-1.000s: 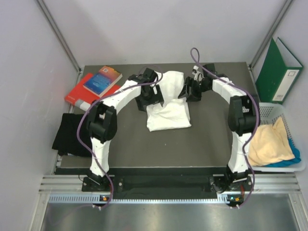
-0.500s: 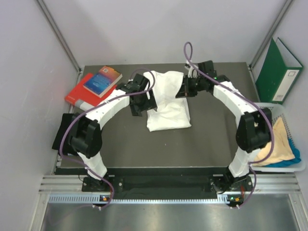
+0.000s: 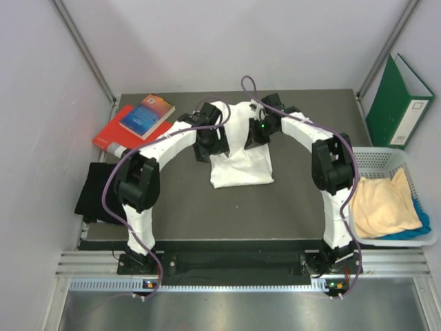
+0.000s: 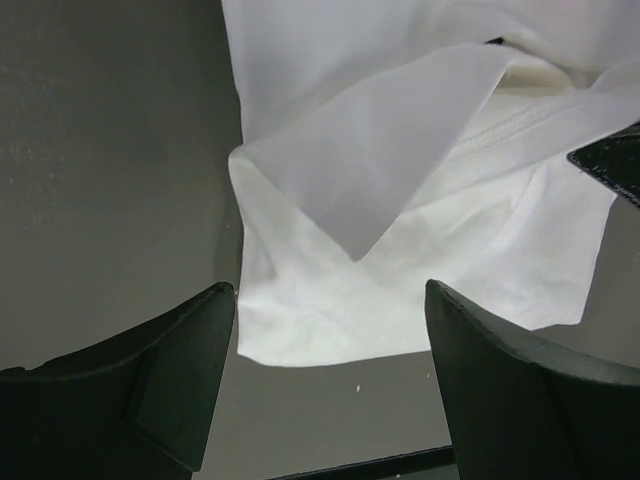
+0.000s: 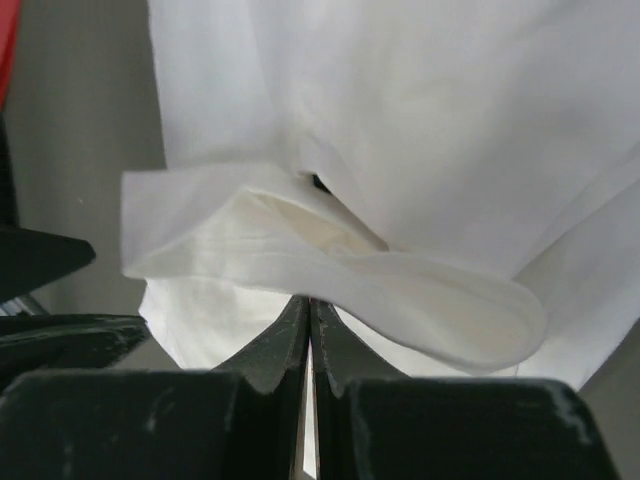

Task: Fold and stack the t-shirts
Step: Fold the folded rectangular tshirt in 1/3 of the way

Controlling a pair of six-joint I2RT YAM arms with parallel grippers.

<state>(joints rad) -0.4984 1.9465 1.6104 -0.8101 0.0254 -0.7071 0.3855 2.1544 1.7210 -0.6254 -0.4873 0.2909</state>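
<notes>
Presently: white t-shirt (image 3: 241, 169) half-folded, right pincer (image 5: 308, 302) pinching its flap, left pincer (image 4: 330, 290) wide; black t-shirt (image 3: 96, 193), yellow t-shirt (image 3: 386, 207) unstacked.

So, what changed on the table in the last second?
The right gripper moved left over the white t-shirt and shut on a fold of it. The left gripper stayed open at the shirt's left edge. The black t-shirt, books and basket have not moved.
</notes>
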